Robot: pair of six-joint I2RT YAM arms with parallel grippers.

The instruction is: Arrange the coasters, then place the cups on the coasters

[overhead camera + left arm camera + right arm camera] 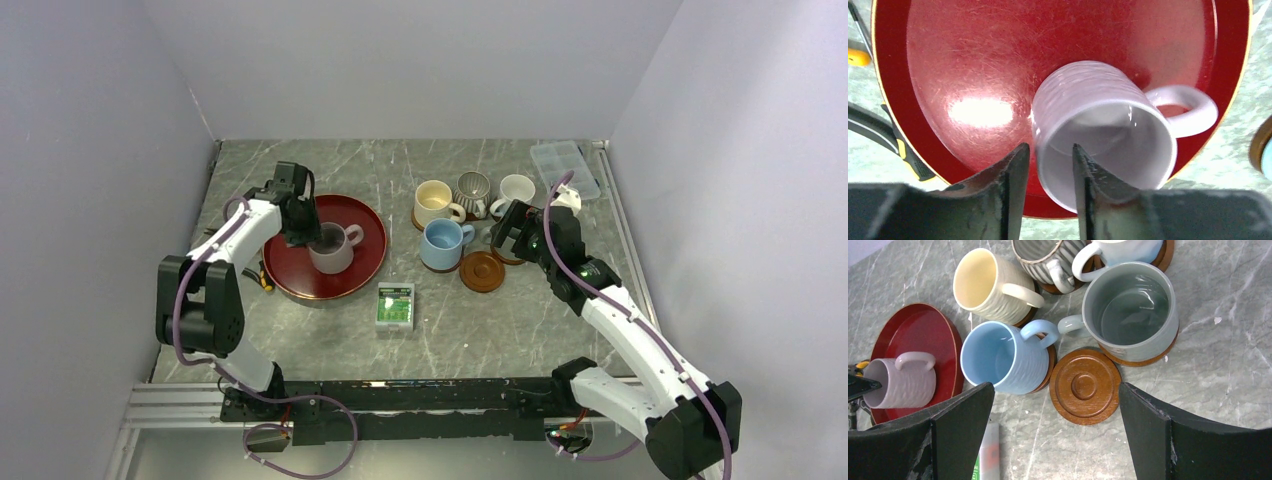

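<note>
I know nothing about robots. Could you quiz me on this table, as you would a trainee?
1. Count: how many coasters carry no cup?
2. True or false: the pink mug stands on a coaster.
3. Which gripper straddles the pink mug's rim? A) left B) right
Key: 1. One, the empty coaster. 2. False; it is on the red tray. 3. A, the left gripper; the right gripper hangs open near the empty coaster.
</note>
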